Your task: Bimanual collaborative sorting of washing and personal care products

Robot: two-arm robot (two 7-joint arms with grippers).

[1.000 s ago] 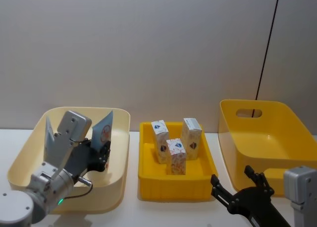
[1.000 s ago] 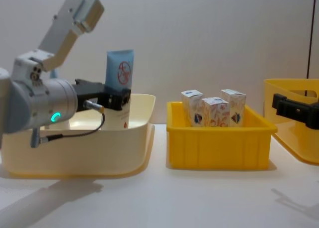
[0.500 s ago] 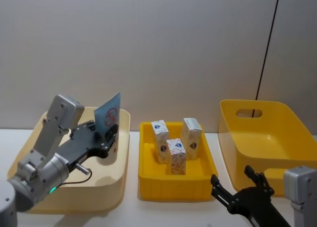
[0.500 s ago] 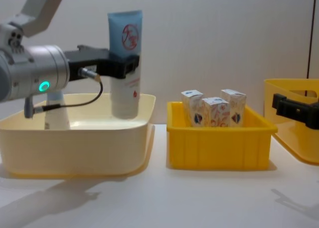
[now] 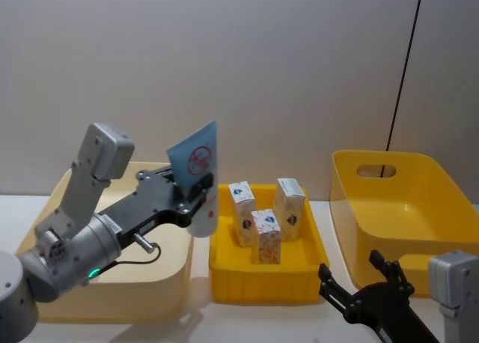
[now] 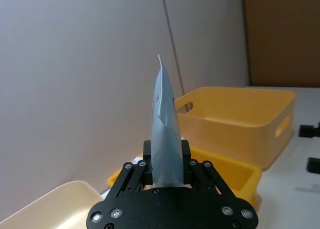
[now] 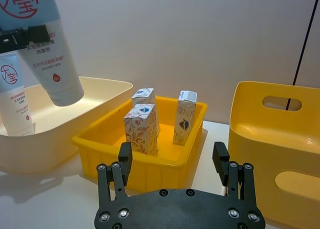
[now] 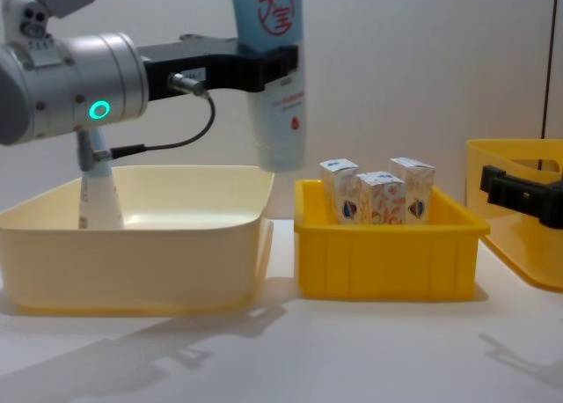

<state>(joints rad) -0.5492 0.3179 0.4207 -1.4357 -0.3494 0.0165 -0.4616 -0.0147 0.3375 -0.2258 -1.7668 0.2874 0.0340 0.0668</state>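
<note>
Clamping left gripper (image 8: 268, 69): pinched a pale blue tube (image 8: 280, 126) at mid-body.
Tube: hung upright, flat end up, red mark showing, white cap below the fingers, over the cream bin (image 8: 132, 262) rim.
Cartons (image 8: 378, 196): three, white with orange pattern, stood in the yellow tray (image 8: 387, 262), lower right.
Right gripper (image 7: 172, 159): spread, empty, farther right.

Two pale blue tubes are showing: one tube (image 8: 274, 95) up in the air and a second tube (image 8: 98, 202) down in a bin. Three small white cartons are standing together: a left carton (image 5: 242, 208), a front carton (image 5: 266, 237) and a right carton (image 5: 289, 198). Three bins are sitting on the worktop (image 8: 352, 350): one cream bin (image 8: 132, 271), a small yellow bin (image 8: 387, 262) and a large yellow bin (image 5: 441, 201).
</note>
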